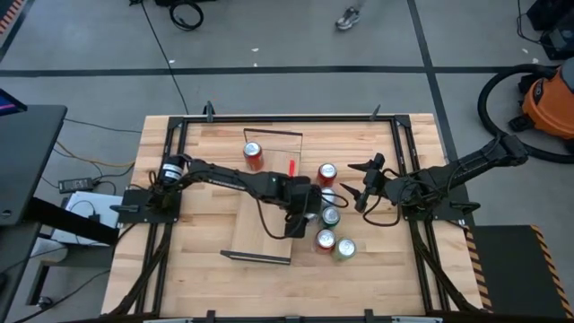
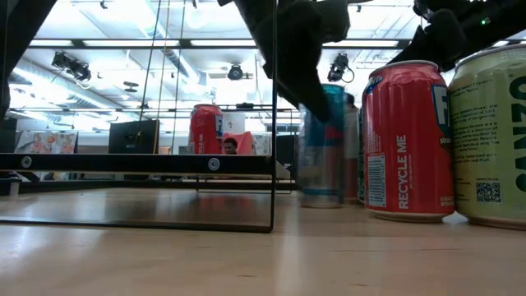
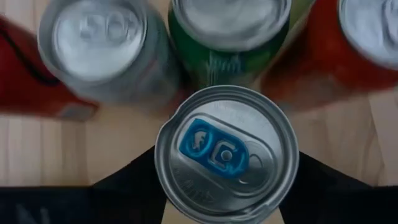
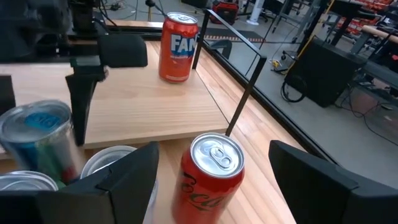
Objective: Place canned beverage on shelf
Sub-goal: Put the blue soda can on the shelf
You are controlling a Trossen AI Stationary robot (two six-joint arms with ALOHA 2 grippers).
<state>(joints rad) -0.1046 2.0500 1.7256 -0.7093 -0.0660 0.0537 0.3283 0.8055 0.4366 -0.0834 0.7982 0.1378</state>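
Left hand (image 1: pixel 310 208) is clamping blue-tab can (image 3: pixel 227 152) beside the shelf (image 1: pixel 269 193); rigid, slick, sidewall grip best; right hand (image 1: pixel 363 186) is sitting apart.

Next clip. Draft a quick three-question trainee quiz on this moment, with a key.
1. True or false: a red can already stands on the shelf.
2. Which gripper is around the blue-tabbed can? A) left B) right
3. Fill in: the right gripper is open beside the cluster, with a red cola can between its ____.

Key: 1 true; 2 A, the left gripper has its fingers either side of that can at the shelf's edge; 3 fingers.
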